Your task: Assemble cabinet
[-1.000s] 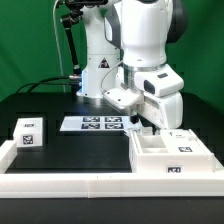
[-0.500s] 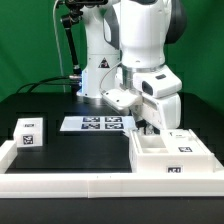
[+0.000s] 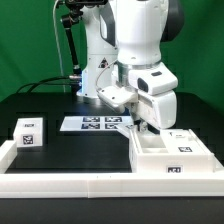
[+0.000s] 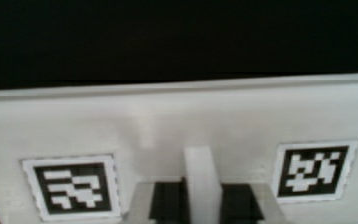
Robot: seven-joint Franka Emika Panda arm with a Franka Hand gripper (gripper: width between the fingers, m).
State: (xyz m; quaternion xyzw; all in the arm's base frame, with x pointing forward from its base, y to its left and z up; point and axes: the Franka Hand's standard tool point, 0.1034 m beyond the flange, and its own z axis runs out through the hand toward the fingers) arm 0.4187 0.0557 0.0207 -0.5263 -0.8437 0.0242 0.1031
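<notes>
The white cabinet [image 3: 172, 155] lies at the exterior view's right, against the front rail, with tags on its upper faces. My gripper [image 3: 148, 127] is down at the cabinet's far left edge. In the wrist view the cabinet [image 4: 176, 120] fills the lower part of the picture as a white panel with two tags. A narrow white rib [image 4: 201, 165] runs between my dark fingers [image 4: 165, 205]. My gripper [image 4: 201, 203] stands shut on that rib, with the pads against both of its sides. A small white tagged block [image 3: 30, 133] sits apart at the exterior view's left.
The marker board [image 3: 97, 123] lies on the black table behind the middle. A low white rail [image 3: 90, 182] runs along the front and up the left side. The robot base [image 3: 100, 70] and a dark stand [image 3: 68, 50] are at the back.
The hand and wrist have shifted slightly toward the exterior view's left. The cabinet, the small block and the marker board have not visibly moved.
</notes>
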